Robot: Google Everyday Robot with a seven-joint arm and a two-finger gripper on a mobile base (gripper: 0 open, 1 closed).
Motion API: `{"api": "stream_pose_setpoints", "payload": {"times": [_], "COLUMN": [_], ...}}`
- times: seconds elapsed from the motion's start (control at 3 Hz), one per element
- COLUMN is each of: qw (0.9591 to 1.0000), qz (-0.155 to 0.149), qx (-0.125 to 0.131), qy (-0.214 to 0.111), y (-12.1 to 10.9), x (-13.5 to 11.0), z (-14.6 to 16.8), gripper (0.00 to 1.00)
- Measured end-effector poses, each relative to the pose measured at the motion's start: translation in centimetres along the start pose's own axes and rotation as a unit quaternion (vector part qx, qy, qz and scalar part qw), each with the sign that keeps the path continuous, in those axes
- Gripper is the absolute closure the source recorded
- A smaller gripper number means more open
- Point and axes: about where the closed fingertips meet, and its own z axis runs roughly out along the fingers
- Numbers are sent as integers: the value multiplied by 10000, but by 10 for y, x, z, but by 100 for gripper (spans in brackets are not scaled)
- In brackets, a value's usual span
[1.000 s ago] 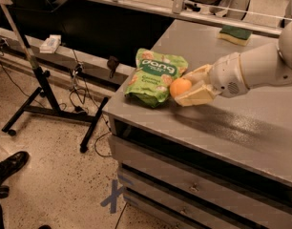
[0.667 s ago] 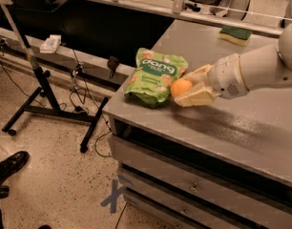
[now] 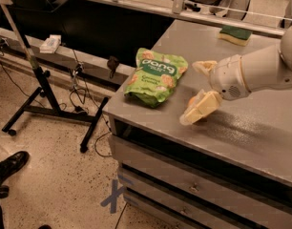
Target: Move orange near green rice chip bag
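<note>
Robot gripper [image 3: 191, 93] hangs low over the table [image 3: 260, 128] just right of the bag [image 3: 155, 75], its two fingers spread wide apart and clamped on nothing. The orange [image 3: 191, 100] shows only as a sliver behind the lower finger [image 3: 201, 108], right of the bag and close to it but apart from it; whether the fruit touches that finger cannot be told.

The task looks all but done, and the risk lies in the retreat. A round fruit on a smooth top can roll, and the lower finger sits right against it on the side nearer the front edge. A careless pull-back could nudge it away from the bag or towards that edge and off. A sideways swing could also catch the crinkly bag and drag it. A sponge [image 3: 235, 35] lies well behind and right of the bag, out of the way.
</note>
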Motion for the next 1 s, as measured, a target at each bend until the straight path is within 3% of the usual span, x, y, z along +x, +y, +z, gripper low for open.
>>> {"api": "stream_pose_setpoints", "payload": {"times": [1.0], "qw": [9998], "qz": [165], "qx": [44], "qy": [47], "y": [0], "x": [13], "z": [-9], "gripper": [0]}}
